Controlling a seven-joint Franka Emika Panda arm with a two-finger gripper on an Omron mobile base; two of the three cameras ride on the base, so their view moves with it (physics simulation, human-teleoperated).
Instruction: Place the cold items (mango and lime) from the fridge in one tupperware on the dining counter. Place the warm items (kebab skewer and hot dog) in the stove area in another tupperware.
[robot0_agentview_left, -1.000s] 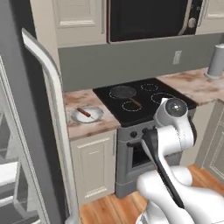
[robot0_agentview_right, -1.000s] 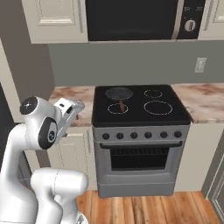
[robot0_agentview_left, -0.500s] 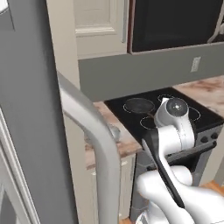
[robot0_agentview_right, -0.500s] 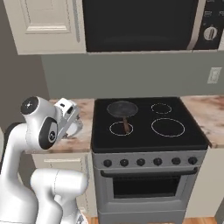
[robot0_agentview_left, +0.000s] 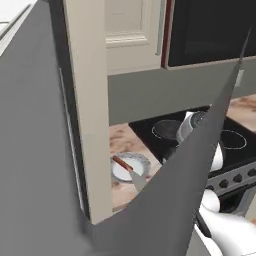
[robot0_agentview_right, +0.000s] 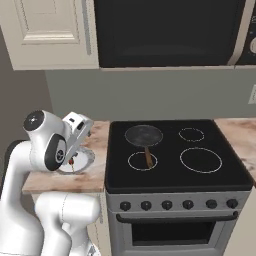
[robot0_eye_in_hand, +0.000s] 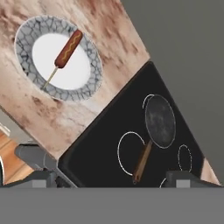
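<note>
1. Looking down along the hand, we see the gripper (robot0_eye_in_hand: 107, 173) with its two dark fingertips set wide apart and nothing between them; we judge it spread and empty.
2. We find the hot dog (robot0_eye_in_hand: 68, 48) lying on a stick across the white middle of a round plate (robot0_eye_in_hand: 27, 33) with a grey crackled rim. The plate rests on the marbled counter (robot0_eye_in_hand: 111, 52) just left of the black cooktop (robot0_agentview_right: 175, 155) in the stove area.
3. In the hand view, the hot dog lies up and to the left of the fingertips, well apart from them. In the right base view the plate (robot0_agentview_right: 82, 162) sits partly hidden behind the hand, close beneath it.
4. We read the long axis of the hot dog as a diagonal in the hand view: the sausage end points to the upper right, the thin stick to the lower left. A yellow wavy line runs along the sausage.
5. A dark frying pan (robot0_eye_in_hand: 160, 120) with a brown handle stands on a burner of the cooktop, apart from the plate.
6. We judge that the coming move asks the hand to travel toward the plate and turn so that the fingers close across the sausage.
7. No tupperware is seen near the plate.
</note>
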